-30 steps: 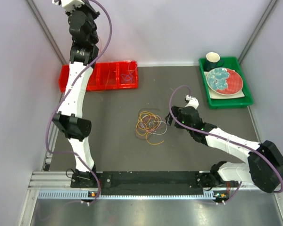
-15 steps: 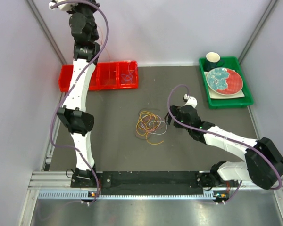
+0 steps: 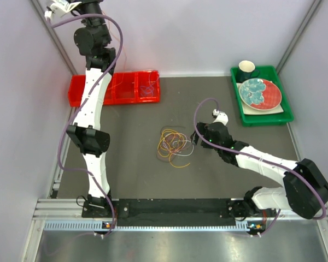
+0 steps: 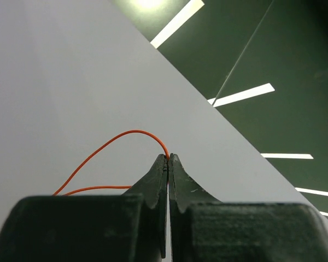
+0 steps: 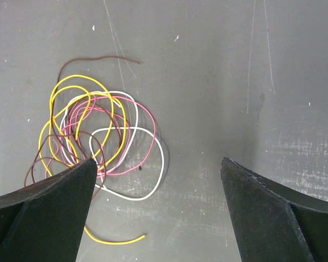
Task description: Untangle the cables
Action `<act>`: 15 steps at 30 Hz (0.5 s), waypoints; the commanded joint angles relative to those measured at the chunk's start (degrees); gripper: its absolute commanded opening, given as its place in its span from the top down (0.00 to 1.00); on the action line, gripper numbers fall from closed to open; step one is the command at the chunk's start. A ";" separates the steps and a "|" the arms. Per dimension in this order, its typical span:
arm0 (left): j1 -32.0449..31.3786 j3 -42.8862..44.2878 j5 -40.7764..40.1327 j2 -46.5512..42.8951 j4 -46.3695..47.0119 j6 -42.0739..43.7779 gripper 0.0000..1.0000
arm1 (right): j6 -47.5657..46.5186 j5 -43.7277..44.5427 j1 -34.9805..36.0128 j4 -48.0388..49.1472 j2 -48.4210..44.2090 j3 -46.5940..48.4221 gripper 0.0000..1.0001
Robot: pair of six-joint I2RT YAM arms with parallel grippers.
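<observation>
Raised high at far left, the left tool [image 4: 168, 158] is clamped tight on an orange cable [image 4: 134, 131]. At the centre of the desk [image 3: 126, 125] the remaining cables [image 3: 174, 144] lie in a tangled heap. Just to their right, the right tool [image 5: 158, 164] hangs low, fingers spread apart.

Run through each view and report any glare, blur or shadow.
Top external: evenly lit and sharp, the cables clear, with a mild sheen on the metal plate at the near edge. Left wrist: aimed upward, with the ceiling light blown out at the top; the left gripper is a dark silhouette, jaws shut on a crisp orange cable. Right wrist: the cables are sharp; the right gripper is dark and soft-edged, jaws open.
</observation>
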 commanded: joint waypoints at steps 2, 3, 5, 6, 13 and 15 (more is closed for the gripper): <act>-1.83 1.17 2.52 -1.24 8.28 -0.05 1.00 | -0.85 -0.28 0.12 1.76 0.79 2.88 0.07; -2.18 1.35 2.43 -1.50 8.36 0.65 1.00 | -0.85 -0.28 0.21 1.76 0.79 3.05 0.07; -2.18 1.26 1.65 -1.42 8.19 1.97 1.00 | -0.85 -0.28 0.21 1.76 0.79 3.05 0.07; -2.10 0.82 0.42 -1.33 8.19 2.24 1.00 | -0.76 -0.37 0.12 1.67 0.79 2.97 0.07; -1.92 0.64 -0.99 2.88 11.35 4.00 1.00 | -0.84 -0.55 0.21 1.76 0.52 2.70 0.07; -1.57 0.73 -1.61 4.02 11.88 3.21 1.00 | -0.93 -0.46 0.21 1.76 0.61 2.70 0.07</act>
